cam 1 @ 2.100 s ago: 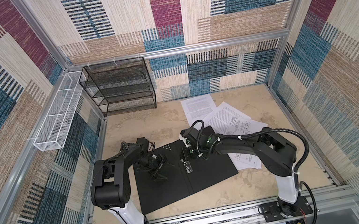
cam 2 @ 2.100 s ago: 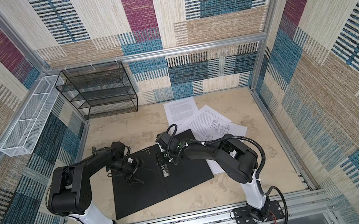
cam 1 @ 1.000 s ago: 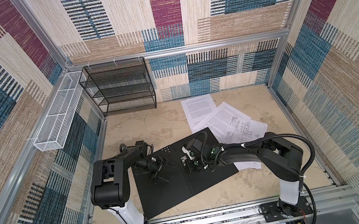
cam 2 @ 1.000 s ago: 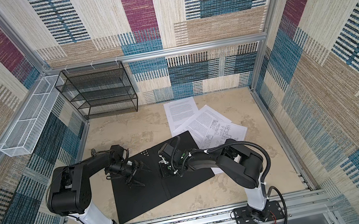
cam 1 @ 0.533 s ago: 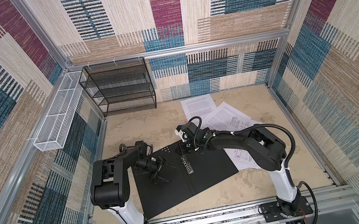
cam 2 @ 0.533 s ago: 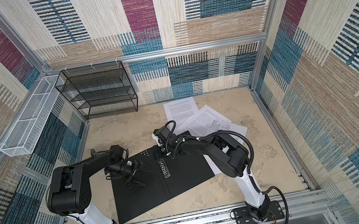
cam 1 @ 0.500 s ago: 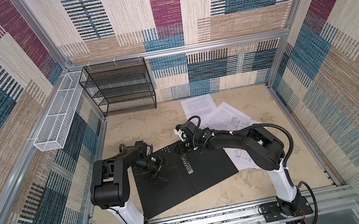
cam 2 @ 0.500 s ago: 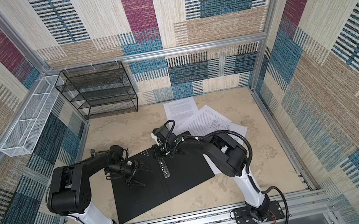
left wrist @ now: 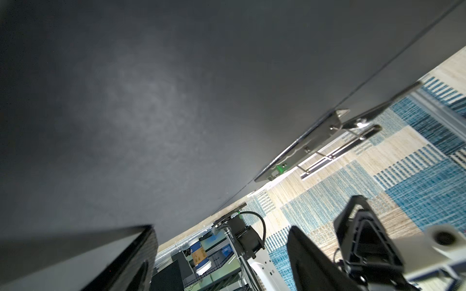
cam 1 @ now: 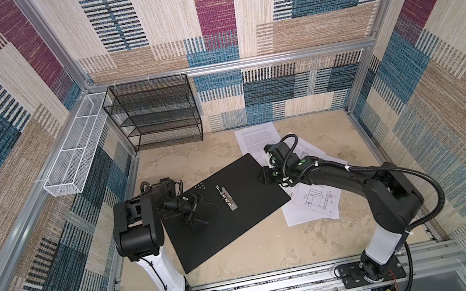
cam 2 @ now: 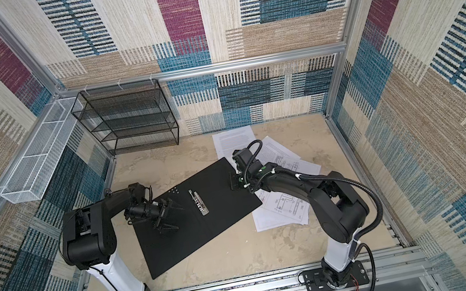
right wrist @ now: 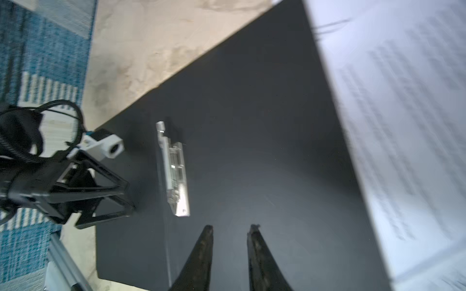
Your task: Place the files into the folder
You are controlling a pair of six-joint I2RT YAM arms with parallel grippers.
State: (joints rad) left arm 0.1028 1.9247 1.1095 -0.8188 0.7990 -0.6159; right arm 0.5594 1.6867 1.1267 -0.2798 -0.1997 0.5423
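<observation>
I find the open black flat folder (cam 1: 224, 234) lying on the desk (cam 1: 245, 266), with loose white printed paper sheets (cam 1: 312, 203) touching its right edge. The left gripper (cam 1: 209, 212) holds its fingers wide above the folder. The right gripper (right wrist: 230, 228) shows its fingers narrowly parted and empty.

We see the left arm (cam 1: 139, 232) and right arm (cam 1: 390, 193), both black over white lower links. A ribbed black cable (cam 1: 442, 197) loops off the right one.

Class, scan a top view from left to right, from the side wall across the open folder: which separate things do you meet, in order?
white wire basket → left gripper → metal clip bar → right gripper → sheet with the line drawing
</observation>
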